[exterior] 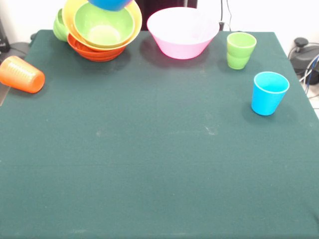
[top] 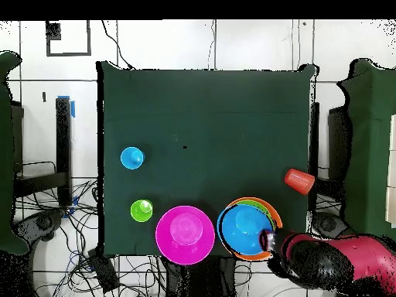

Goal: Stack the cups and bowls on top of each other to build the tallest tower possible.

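Blue bowl [top: 247, 223] beside the hand [top: 268, 240]

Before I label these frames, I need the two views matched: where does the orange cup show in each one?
Front view: the orange cup lies on its side at the table's left edge, left of the bowl stack.
Overhead view: the orange cup lies near the table's right edge, above the bowl stack.
Shared landmark: the pink bowl, beside that stack in both views.
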You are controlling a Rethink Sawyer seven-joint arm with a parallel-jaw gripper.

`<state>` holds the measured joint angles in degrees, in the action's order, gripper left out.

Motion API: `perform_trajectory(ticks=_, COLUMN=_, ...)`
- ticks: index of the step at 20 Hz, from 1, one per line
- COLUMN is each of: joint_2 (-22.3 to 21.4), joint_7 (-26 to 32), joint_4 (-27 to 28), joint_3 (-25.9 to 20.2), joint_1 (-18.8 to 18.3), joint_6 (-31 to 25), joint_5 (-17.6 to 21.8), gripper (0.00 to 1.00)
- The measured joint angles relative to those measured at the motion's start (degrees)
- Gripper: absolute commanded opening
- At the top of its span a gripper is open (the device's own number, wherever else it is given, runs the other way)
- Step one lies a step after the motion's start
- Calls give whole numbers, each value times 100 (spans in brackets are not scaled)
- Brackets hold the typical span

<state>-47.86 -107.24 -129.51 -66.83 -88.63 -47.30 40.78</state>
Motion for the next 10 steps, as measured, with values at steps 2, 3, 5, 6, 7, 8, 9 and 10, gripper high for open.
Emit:
perform_trajectory(ticks=2, joint_2=128, joint_7=0, joint_4=66, joint_3=203, joint_1=192, joint_6=-1, joint_5=88, gripper=0)
perform_trajectory(ticks=3, joint_2=214, joint_7=0, joint_4=105, joint_3=327, joint_1=293, joint_6=0, joint_5=118, gripper=0)
perform_trajectory(ticks=5, joint_2=318, joint_7=0, joint_4=145, joint_3=472, joint_1=397, joint_6=1, joint_5=136, gripper=0)
perform_trajectory(ticks=6, joint_2=387, joint_7=0, joint_4=167, joint_3=572, joint_1=452, joint_6=0, joint_5=139, gripper=0)
perform_trajectory(ticks=7, joint_2=463, joint_7=0, joint_4=182, joint_3=675, joint_1=490, joint_6=1, joint_5=143, gripper=0)
perform_trajectory(ticks=8, joint_2=510, joint_7=0, joint_4=187, joint_3=740, joint_1=506, joint_6=0, joint_5=146, gripper=0)
perform_trajectory(ticks=9, joint_2=554, joint_7=0, joint_4=188, joint_3=797, joint_1=514, joint_6=1, joint_5=149, gripper=0)
perform_trajectory(ticks=10, joint_2=583, joint_7=0, joint_4=187, joint_3=848, joint_1=519, joint_6=0, joint_5=151, gripper=0)
